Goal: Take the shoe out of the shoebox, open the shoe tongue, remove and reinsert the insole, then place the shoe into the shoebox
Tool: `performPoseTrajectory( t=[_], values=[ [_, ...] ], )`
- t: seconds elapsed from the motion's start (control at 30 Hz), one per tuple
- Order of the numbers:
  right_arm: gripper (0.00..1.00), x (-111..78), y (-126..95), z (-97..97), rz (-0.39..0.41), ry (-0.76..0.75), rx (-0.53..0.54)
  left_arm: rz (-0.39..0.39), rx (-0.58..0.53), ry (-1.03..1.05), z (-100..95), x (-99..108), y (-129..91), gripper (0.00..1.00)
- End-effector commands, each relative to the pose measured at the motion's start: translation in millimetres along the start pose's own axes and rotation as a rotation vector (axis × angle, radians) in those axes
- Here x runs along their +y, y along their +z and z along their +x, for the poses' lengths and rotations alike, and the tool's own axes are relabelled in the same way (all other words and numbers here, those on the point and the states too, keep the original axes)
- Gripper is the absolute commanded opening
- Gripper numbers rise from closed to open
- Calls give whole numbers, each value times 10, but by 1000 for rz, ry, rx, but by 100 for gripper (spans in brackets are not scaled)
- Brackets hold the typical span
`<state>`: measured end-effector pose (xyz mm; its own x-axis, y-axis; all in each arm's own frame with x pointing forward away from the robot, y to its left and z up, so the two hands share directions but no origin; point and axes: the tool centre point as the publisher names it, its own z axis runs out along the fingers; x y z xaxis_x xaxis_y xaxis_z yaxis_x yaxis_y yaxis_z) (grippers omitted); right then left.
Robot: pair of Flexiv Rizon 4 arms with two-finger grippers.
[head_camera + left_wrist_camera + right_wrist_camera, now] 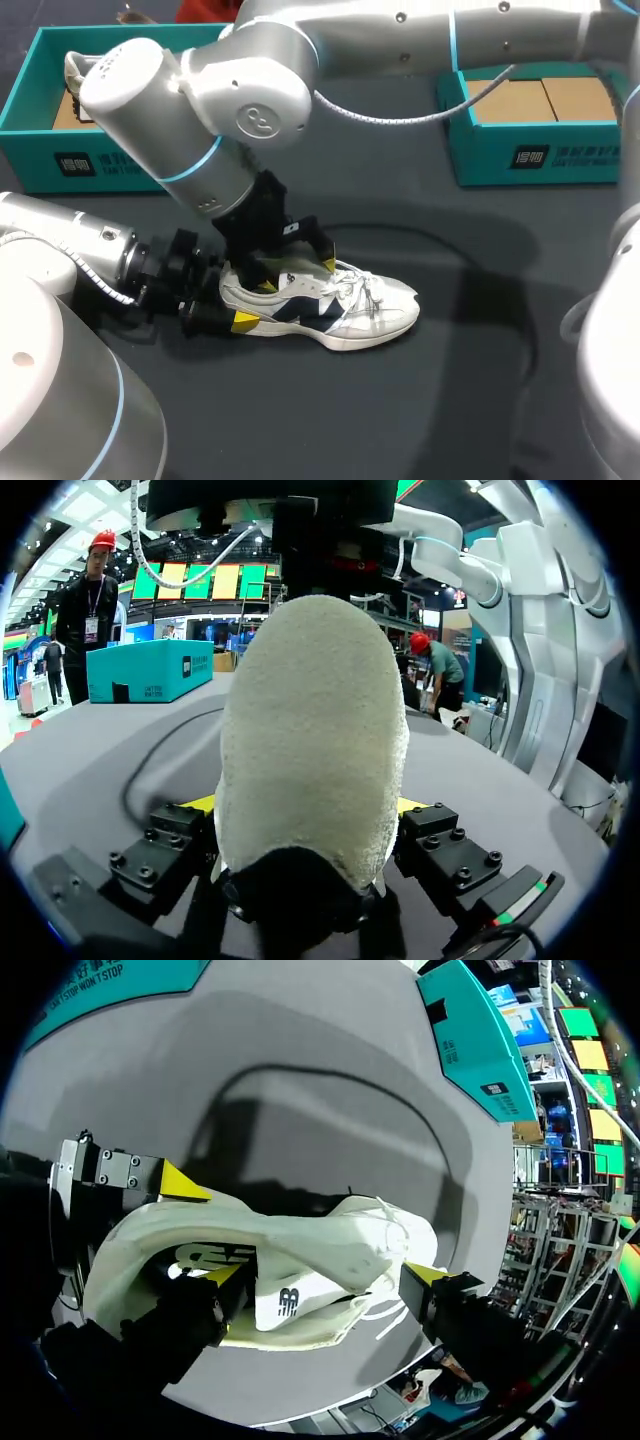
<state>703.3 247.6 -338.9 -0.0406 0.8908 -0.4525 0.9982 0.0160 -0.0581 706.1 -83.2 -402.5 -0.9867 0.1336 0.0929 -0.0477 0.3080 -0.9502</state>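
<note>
Closest to the camera, the left arm (60,330) is seen entering over the table's near left corner and lying low along the dark table (470,400). The right arm (250,90) is stretched from the far right corner across the far edge, and its bulky wrist is bent down over the middle of the table.

Two teal shoeboxes are set along the far edge. One shoebox (30,140) is placed at the far left corner and is partly hidden by the right arm. The other shoebox (540,160) is placed at the far right corner, with tan cardboard visible inside.

A white sneaker (345,305) with dark side panels is stood on its sole near the middle of the table. It is well apart from both boxes, and its toe is pointed toward the right edge.

The left end effector (305,805) is clenched on the sneaker's heel, with its yellow fingertips (198,803) pressed against the two sides. The right end effector (298,272) is lowered onto the sneaker's opening by the tongue and laces. It is not grasping anything.
</note>
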Motion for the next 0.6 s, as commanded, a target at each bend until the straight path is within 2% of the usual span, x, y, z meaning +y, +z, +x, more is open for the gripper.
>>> performPoseTrajectory(
  t=[0.03,0.3,0.47,0.5,0.6],
  values=[
    [100,-111,59,-70,-24,107,13,0,0,-1,4,28,9,0],
    [100,-96,104,-189,-34,121,16,0,0,-1,4,28,9,0],
    [82,-90,99,-250,-36,129,20,0,0,-1,4,28,9,0],
    [71,-92,94,-260,-35,130,21,0,0,-1,4,28,9,0],
    [58,-102,66,-283,-32,136,26,0,0,-1,4,28,9,0]
  ],
)
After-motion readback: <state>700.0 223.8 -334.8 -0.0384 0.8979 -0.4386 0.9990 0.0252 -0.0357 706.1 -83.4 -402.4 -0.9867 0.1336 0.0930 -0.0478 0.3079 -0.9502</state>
